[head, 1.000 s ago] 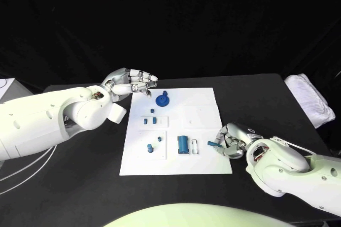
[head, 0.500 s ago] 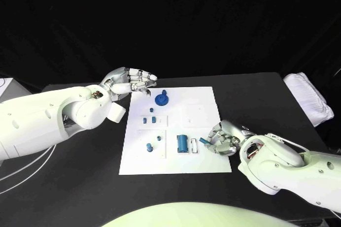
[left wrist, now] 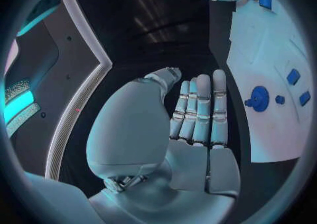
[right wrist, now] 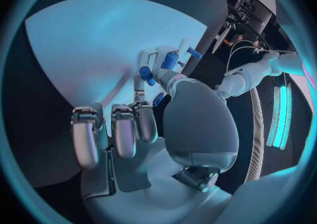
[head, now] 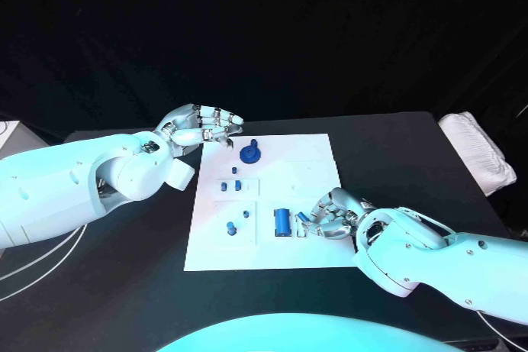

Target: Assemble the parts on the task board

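Risk, head view: right hand (head: 333, 214) pinches a small blue part (head: 303, 217) over the task board (head: 303, 155), just beside the blue cylinder (head: 283, 222); a slip could knock that cyl. Left wrist view: left hand (left wrist: 198, 113), fingers straight and together, grips nothing, hangs off the board's edge near the blue knob (left wrist: 258, 98), not obstructing. Right wrist view: part sits at the fingertips (right wrist: 147, 72) w/ thumb hiding much of it, so misalignment is likely imo.

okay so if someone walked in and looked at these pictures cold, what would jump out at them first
The white task board in the middle of the black table, dotted with small blue parts such as the round piece at its far end. Next, the right hand over the board's near right edge, pinching a small blue part beside the blue cylinder. The left hand is raised at the board's far left corner, holding nothing.
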You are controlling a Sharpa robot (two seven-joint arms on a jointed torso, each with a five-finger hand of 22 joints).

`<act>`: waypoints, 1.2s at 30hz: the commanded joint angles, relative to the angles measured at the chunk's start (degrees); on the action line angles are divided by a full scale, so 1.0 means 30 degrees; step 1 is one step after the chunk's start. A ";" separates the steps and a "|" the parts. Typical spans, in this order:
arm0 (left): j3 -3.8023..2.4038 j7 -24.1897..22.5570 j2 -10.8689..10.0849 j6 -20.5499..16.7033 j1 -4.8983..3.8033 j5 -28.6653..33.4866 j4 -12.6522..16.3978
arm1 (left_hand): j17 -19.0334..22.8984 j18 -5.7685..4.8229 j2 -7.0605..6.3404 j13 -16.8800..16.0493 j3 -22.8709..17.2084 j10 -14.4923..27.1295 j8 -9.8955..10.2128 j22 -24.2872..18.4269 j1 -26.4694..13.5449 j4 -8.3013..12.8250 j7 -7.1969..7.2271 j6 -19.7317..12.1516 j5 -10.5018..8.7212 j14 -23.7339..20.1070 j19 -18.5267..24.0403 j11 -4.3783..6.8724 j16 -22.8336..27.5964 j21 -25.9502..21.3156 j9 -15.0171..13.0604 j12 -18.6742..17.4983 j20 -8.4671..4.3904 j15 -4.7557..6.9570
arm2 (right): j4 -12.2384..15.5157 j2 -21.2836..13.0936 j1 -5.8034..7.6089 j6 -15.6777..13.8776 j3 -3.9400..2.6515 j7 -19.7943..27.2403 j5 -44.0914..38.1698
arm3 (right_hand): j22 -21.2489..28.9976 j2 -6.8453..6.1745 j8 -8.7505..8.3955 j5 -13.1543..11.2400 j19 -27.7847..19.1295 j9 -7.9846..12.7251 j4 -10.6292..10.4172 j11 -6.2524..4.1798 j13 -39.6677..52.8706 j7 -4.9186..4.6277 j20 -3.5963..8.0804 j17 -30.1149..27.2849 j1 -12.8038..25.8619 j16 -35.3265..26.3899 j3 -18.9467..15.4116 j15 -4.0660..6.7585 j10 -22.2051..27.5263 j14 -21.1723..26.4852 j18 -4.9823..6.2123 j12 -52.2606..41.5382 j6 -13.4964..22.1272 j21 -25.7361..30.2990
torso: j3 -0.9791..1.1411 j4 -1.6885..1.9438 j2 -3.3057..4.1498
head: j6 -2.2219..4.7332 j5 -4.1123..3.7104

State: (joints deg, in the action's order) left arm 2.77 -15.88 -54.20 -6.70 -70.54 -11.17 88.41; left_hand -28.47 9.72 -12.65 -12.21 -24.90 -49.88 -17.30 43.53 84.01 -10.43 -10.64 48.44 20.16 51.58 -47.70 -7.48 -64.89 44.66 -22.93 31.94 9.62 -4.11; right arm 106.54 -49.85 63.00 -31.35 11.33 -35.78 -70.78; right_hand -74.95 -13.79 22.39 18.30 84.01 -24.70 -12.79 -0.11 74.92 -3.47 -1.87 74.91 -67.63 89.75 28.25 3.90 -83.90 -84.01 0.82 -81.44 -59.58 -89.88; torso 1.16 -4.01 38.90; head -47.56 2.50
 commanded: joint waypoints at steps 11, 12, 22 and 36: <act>-0.0013 -0.0080 0.0019 0.0314 -0.0013 0.0100 0.0058 | 0.0030 0.0225 0.0166 0.0020 -0.0064 0.0064 -0.0016 -0.0028 -0.0028 -0.0057 -0.0069 0.0073 0.0012 -0.0112 0.0022 -0.0057 0.0111 -0.0094 0.0028 0.0122 0.0077 0.0001 | -0.0229 0.0430 -0.0059 -0.0142 -0.0003 -0.0065 0.1359 | -0.5017 -0.0049 0.0057 -0.0289 0.1998 -0.0046 -0.0164 -0.0107 0.3532 -0.0165 0.0014 0.5032 0.0738 0.0082 0.0009 0.0083 -0.0928 -0.1995 -0.0274 -0.0085 0.0026 -0.0041 | 0.0015 -0.0031 -0.0006 | -0.0107 0.0062; -0.0013 -0.0070 0.0019 0.0326 -0.0013 0.0100 0.0058 | 0.0030 0.0225 0.0166 0.0020 -0.0064 0.0064 -0.0016 -0.0028 -0.0028 -0.0057 -0.0069 0.0073 0.0012 -0.0112 0.0022 -0.0057 0.0111 -0.0094 0.0028 0.0122 0.0077 0.0001 | -0.0209 0.0439 -0.0061 -0.0105 -0.0003 -0.0073 0.1379 | -0.5017 -0.0049 0.0057 -0.0289 0.1998 -0.0046 -0.0164 -0.0107 0.3532 -0.0165 0.0014 0.5032 0.0738 0.0082 0.0009 0.0083 -0.0928 -0.1995 -0.0274 -0.0085 0.0026 -0.0041 | 0.0015 -0.0031 -0.0006 | -0.0107 0.0062; -0.0013 -0.0056 -0.0004 0.0321 -0.0013 0.0102 0.0057 | 0.0032 0.0224 0.0169 0.0021 -0.0059 0.0067 -0.0016 -0.0028 -0.0040 -0.0067 -0.0072 0.0075 0.0011 -0.0113 0.0020 -0.0059 0.0111 -0.0100 0.0030 0.0124 0.0079 -0.0001 | 0.0039 0.0363 -0.0115 -0.0018 -0.0001 -0.0182 0.1444 | -0.5017 -0.0155 0.0065 -0.0300 0.1998 -0.0072 -0.0263 -0.0101 0.3582 -0.0165 0.0005 0.5032 0.1265 0.0082 -0.0124 0.0074 -0.0968 -0.1995 -0.0274 -0.0162 0.0003 -0.0041 | 0.0006 -0.0020 -0.0009 | -0.0121 0.0067; -0.0012 -0.0044 -0.0011 0.0343 -0.0013 0.0102 0.0059 | 0.0037 0.0228 0.0221 0.0024 -0.0090 0.0070 -0.0021 -0.0025 -0.0004 -0.0058 -0.0063 0.0089 0.0036 -0.0114 0.0013 -0.0052 0.0112 -0.0110 0.0033 0.0130 0.0076 0.0004 | 0.0109 0.0339 -0.0155 -0.0025 -0.0001 -0.0248 0.1425 | -0.5017 -0.0109 0.0072 -0.0277 0.1998 -0.0081 -0.0307 -0.0104 0.3568 -0.0157 0.0005 0.5032 0.1440 0.0082 -0.0127 0.0077 -0.0960 -0.1995 -0.0274 -0.0131 -0.0020 -0.0041 | 0.0008 -0.0004 0.0007 | -0.0073 0.0097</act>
State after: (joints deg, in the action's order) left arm 2.77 -15.73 -54.28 -6.57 -70.55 -11.16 88.43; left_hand -28.43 9.72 -12.65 -12.22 -24.90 -49.88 -17.30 43.52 84.01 -10.43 -10.64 48.44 20.15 51.58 -47.70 -7.48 -64.89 44.66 -22.88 31.94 9.62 -4.11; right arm 106.69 -48.87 62.60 -32.01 11.33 -36.54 -66.46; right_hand -74.92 -14.02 22.39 17.50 84.00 -24.88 -13.36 -0.11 74.91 -3.58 -1.87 74.90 -63.78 89.75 27.99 3.90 -83.90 -84.02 0.82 -81.74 -59.47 -89.88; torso 1.17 -4.06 38.88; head -47.77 2.78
